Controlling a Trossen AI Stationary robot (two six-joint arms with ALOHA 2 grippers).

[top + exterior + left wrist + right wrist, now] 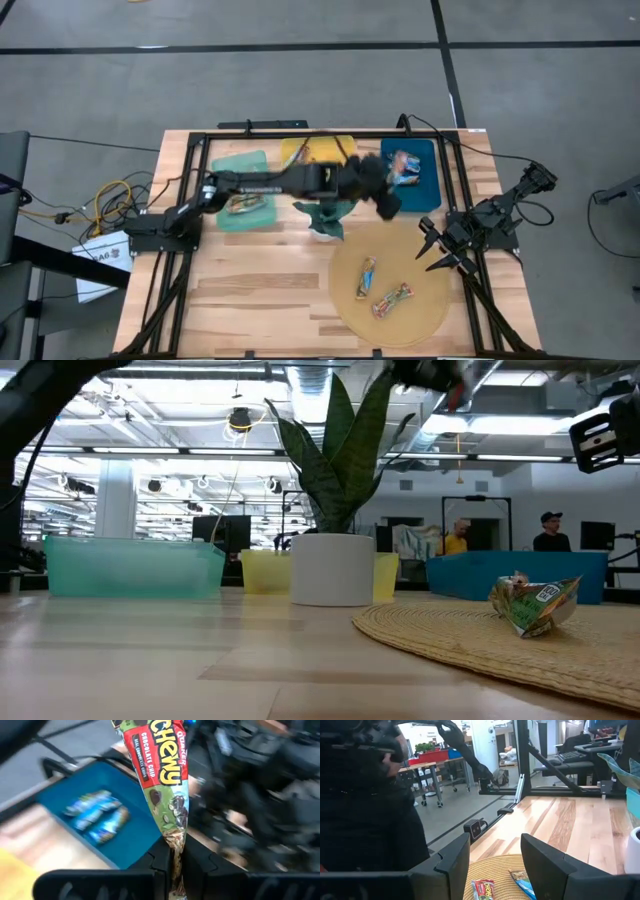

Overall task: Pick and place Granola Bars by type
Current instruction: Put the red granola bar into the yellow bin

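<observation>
Two bars (379, 289) on round mat (435, 312)

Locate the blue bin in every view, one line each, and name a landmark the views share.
High view: blue bin at the table's far edge, right of centre, bars inside.
Low view: long blue wall at right, behind the woven mat.
Left wrist view: blue bin behind the held granola bar.
Right wrist view: cannot tell; perhaps a sliver at the right edge.
Shared landmark: the woven mat.
</observation>
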